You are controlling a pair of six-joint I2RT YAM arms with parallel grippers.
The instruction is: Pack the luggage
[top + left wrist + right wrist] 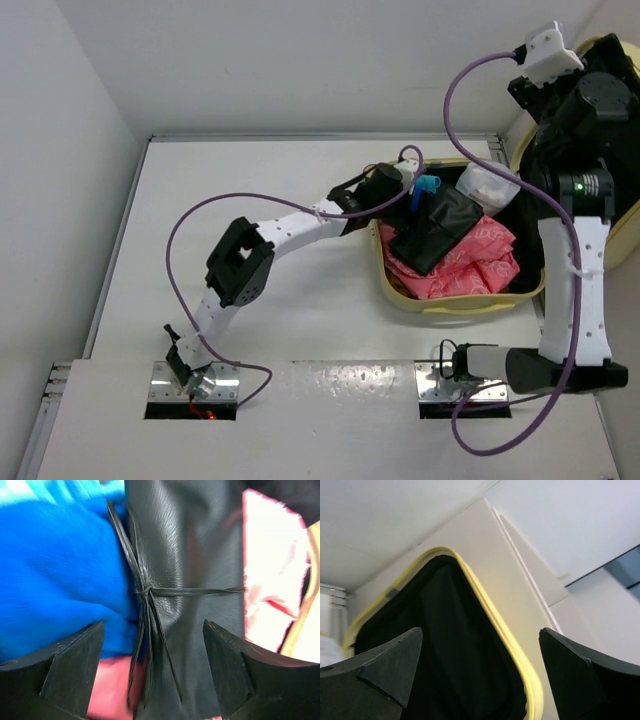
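The pale yellow luggage [450, 305] lies open at the right of the table, its lid [628, 235] standing up at its right side. Inside lie a pink garment [470, 262], a black pouch [437, 228], a blue cloth [428, 186] and a clear bag [487, 185]. My left gripper [410, 192] is open inside the luggage. In the left wrist view its jaws [154, 627] stand apart just above the tied black pouch [190, 555], with the blue cloth [55, 570] to the left and the pink garment [270, 555] to the right. My right gripper [530, 92] is open and empty, raised near the lid; it [481, 630] faces the lid's yellow rim [492, 615] and black lining [445, 655].
White walls enclose the table at the back and left [100, 150]. The right arm's upper links [575, 290] stand beside the luggage's right side. Purple cables [200, 230] loop over both arms.
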